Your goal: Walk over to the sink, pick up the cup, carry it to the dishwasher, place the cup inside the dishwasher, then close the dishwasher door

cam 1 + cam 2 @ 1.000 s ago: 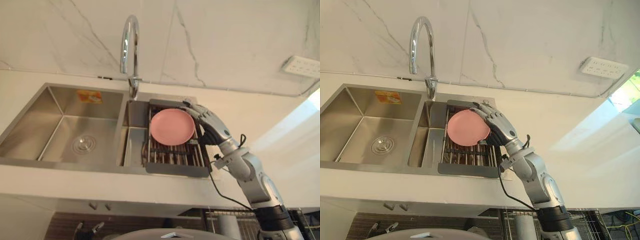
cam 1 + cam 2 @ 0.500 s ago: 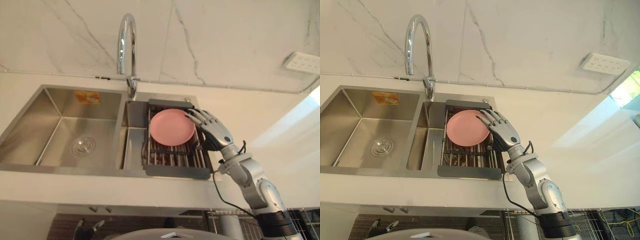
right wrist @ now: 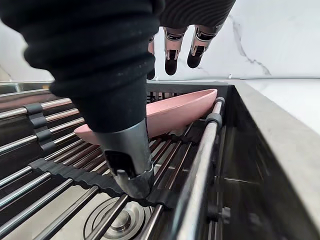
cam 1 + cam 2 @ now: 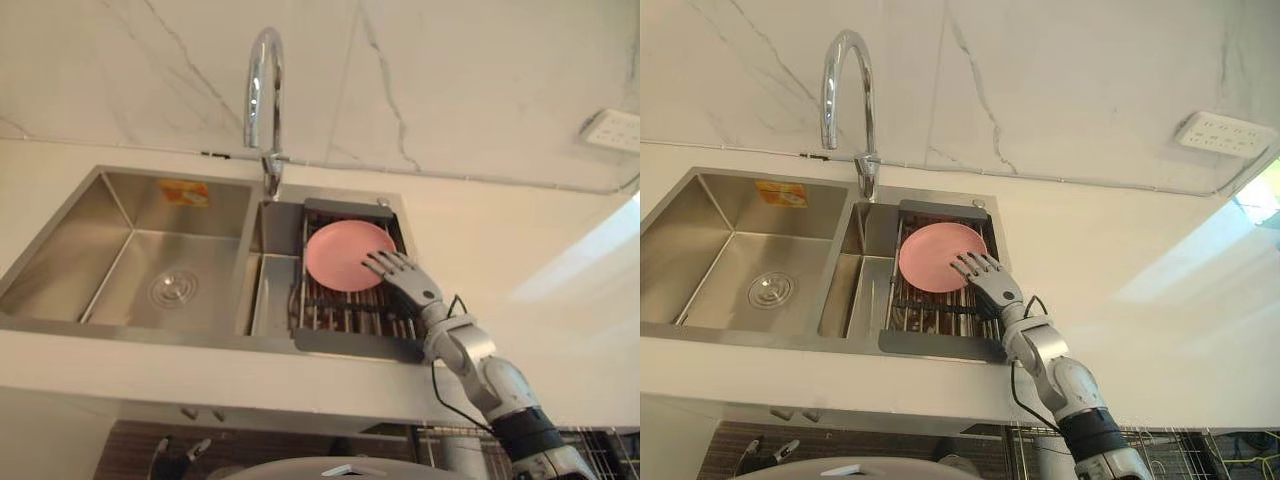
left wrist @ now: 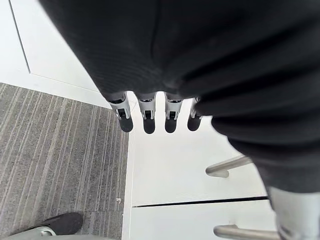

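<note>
Steel sink (image 4: 130,260), released fingers (image 3: 171,50) of right hand (image 4: 410,285) at the pink plate (image 4: 340,255) on the rack (image 4: 350,312): slip thumb under rim, close gently.

Right hand (image 4: 403,278) over rack (image 4: 355,340), fingers spread, tips at pink plate's (image 4: 338,255) right edge. Plate lies on rack, across sink's (image 4: 60,245) right basin. Faucet (image 4: 263,90) behind.

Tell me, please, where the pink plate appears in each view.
Left eye view: plate near centre, on the rack over the sink.
Right eye view: plate left of centre, same rack.
Right wrist view: plate mid-picture, on the rack's bars.
Left wrist view: faces floor and cabinet doors.
Shared landmark: the rack.
</note>
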Controlling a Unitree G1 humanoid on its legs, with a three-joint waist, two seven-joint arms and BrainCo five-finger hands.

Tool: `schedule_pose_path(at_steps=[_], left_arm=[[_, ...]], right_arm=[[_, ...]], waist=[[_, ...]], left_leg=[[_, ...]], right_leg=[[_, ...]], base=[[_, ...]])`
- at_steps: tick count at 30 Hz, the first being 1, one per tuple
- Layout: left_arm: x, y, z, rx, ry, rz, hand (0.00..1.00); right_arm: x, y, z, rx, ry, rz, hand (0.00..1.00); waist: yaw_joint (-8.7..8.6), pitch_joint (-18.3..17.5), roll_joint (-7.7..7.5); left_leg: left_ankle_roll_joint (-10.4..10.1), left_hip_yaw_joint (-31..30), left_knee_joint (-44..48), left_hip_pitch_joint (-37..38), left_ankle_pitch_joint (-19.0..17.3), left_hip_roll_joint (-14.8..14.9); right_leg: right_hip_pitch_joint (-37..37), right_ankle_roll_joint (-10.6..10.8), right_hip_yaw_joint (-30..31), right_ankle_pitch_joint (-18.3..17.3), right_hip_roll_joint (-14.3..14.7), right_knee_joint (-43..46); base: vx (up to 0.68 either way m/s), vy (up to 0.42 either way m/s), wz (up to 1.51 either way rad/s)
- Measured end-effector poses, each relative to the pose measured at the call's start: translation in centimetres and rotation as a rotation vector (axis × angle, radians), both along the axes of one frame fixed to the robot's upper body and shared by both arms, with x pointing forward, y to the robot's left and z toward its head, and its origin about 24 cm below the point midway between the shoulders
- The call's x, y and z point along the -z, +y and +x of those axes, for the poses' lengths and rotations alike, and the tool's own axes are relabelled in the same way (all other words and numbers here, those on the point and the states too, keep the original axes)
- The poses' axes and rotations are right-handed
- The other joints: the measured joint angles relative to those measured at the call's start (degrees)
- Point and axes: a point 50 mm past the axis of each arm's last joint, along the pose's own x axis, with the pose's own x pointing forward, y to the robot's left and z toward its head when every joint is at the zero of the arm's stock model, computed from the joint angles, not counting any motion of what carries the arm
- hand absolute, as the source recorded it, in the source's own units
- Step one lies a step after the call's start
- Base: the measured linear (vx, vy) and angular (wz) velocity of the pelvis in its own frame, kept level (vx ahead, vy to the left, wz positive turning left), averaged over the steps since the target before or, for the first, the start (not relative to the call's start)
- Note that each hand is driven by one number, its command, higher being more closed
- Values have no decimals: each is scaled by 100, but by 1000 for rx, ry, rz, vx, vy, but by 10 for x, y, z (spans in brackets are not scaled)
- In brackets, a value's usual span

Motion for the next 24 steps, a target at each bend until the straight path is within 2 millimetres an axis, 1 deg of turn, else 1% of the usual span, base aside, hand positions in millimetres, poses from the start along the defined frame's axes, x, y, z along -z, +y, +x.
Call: schedule_pose_path(at_steps=[2,7,11,14,18,19,21,24], left_arm=[[0,0,2,1,-4,0,0],[0,1,3,-2,-6,2,0],[0,1,2,-4,7,2,0],[0,1,3,-4,5,2,0],[0,1,4,-3,4,2,0],[0,1,4,-3,3,2,0],[0,1,4,-3,3,1,0],[-2,1,10,2,-23,5,0]], right_arm=[[2,-1,1,9,6,-6,0],[8,0,8,12,14,-41,0],[7,1,13,9,-5,-51,0],[14,2,17,5,16,-113,0],[13,1,21,9,11,-148,0],[15,-2,23,21,21,-158,100],[17,-3,26,27,27,-179,100],[19,-3,26,29,33,-206,100]], waist=[[40,-1,-1],[69,-4,-16],[82,6,-55],[98,3,-102],[121,8,-110],[127,13,-117],[139,19,-125],[182,41,-159]], left_leg=[[7,-69,-3,-12,15,-11],[43,-153,-13,-39,63,-66],[62,-249,-16,-80,91,-96],[59,-274,-22,-106,119,-96],[62,-298,-107,-97,178,-101],[61,-303,-112,-97,182,-102],[61,-303,-113,-98,183,-101],[60,-306,-118,-98,183,-101]], right_leg=[[3,4,-24,-3,-9,0],[18,15,-130,-6,-72,0],[16,22,-178,-1,-105,-1],[17,21,-236,0,-111,-1],[13,21,-277,0,-115,-1],[14,21,-284,0,-117,-1],[14,21,-286,0,-117,-2],[14,21,-290,0,-117,-2]], base=[[-9,18,11],[-19,22,10],[-28,13,9],[-26,3,9],[-14,2,6],[-15,4,3],[0,0,0],[0,0,0]])
